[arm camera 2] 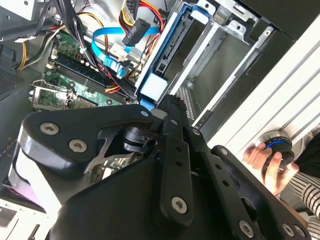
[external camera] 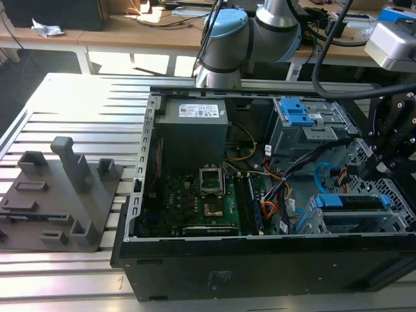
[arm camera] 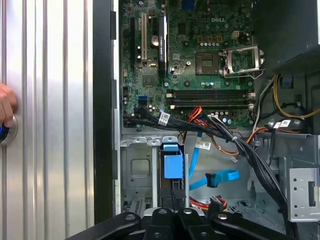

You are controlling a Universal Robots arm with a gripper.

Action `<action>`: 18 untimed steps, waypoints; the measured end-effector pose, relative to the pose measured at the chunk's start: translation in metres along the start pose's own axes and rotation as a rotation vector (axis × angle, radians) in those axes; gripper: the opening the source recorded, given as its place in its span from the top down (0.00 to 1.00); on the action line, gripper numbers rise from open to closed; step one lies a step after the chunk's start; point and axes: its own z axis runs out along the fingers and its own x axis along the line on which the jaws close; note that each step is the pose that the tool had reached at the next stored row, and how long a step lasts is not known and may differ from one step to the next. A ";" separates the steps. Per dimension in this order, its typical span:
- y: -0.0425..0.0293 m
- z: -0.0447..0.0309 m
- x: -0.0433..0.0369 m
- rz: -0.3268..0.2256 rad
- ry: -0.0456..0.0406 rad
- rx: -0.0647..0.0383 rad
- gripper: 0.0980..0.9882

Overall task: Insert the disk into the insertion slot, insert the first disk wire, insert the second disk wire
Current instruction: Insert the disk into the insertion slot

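The disk [external camera: 351, 202], a grey drive in a bright blue carrier, lies inside the insertion slot [external camera: 390, 224], the low perforated cage at the exterior view's right. In the second wrist view the disk [arm camera 2: 167, 55] sits between the cage walls [arm camera 2: 222, 35]. My gripper [arm camera 2: 172, 107] is shut, empty, with its tips close to the carrier's blue end [arm camera: 173, 166]. The first disk wire [arm camera 2: 139, 27], orange and red with a dark plug, hangs loose beside the disk. The second disk wire [arm camera 2: 102, 47], a light-blue flat cable, loops nearby, its plug [arm camera: 212, 180] lying free.
A person's hand [arm camera 2: 265, 160] rests on a blue button on the ribbed metal table [external camera: 78, 104]. A grey fixture [external camera: 65, 195] stands at the exterior view's left. The motherboard [arm camera: 200, 50], a black cable bundle [arm camera: 250, 155] and a taller cage with blue latch [external camera: 296, 117] crowd the case.
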 end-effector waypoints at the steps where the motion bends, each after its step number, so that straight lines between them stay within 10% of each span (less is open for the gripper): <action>1: -0.0008 0.0000 0.0000 0.000 0.0000 0.000 0.99; 18: -0.0025 0.0103 -0.0001 0.000 -0.0001 0.000 0.99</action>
